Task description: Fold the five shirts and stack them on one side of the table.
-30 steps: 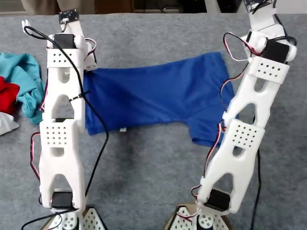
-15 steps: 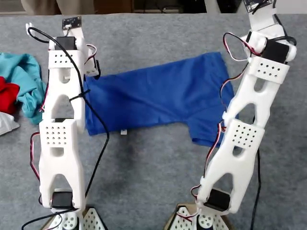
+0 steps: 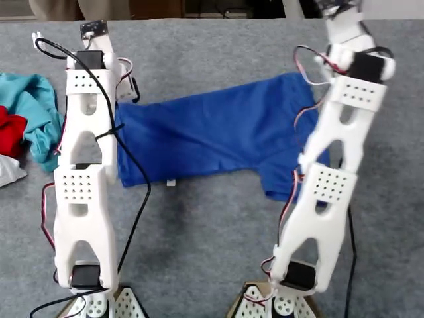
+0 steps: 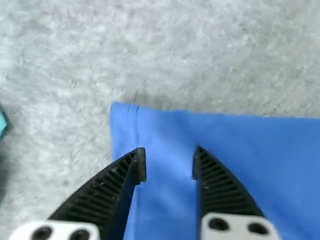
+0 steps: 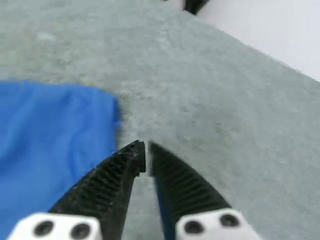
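Note:
A blue shirt lies spread across the middle of the grey table, its lower right sleeve sticking out toward the front. My left gripper stands open just above the shirt's left far corner, one finger on each side of a strip of blue cloth. My right gripper is shut with nothing in it. It hovers over bare grey table just beyond the shirt's right far corner.
A heap of other shirts sits at the table's left edge: teal, red and white. Both white arms stretch from the front edge across the shirt's ends. Bare grey table lies in front of the shirt.
The right arm has swung a little to the left. The left arm has shifted only slightly at the shirt's left edge. The shirt's left far corner lies a little nearer the front than before.

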Motion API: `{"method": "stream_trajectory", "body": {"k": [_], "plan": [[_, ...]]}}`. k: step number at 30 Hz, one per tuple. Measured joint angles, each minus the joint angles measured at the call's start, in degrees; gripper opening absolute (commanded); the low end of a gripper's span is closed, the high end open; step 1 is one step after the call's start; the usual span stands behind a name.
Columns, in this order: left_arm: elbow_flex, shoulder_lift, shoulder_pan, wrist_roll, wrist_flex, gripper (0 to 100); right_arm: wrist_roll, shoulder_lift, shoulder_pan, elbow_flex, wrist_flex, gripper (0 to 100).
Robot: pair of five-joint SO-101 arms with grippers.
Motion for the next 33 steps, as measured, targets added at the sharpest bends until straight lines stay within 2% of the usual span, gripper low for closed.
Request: {"method": "stream_trajectory", "body": {"k": [2, 6, 15, 24, 33], "plan": [[0.79, 0.0, 0.97, 0.44, -1.23, 2, 1.14, 0.0, -2.46, 0.0, 0.7, 0.5], [3.52, 0.0, 3.16, 0.44, -1.93, 2, 1.76, 2.81, -5.19, 1.67, -2.55, 0.5], [5.19, 0.0, 4.31, 0.44, 0.09, 2, 1.76, 14.95, -5.63, 10.2, -21.71, 0.5], [5.19, 0.0, 4.31, -2.9, 8.62, 2, 3.87, 27.6, -5.63, 10.9, -44.57, 0.5], [8.7, -0.09, 4.31, -5.63, 10.9, 2, 4.75, 30.51, -5.63, 6.24, -47.12, 0.5]]}}
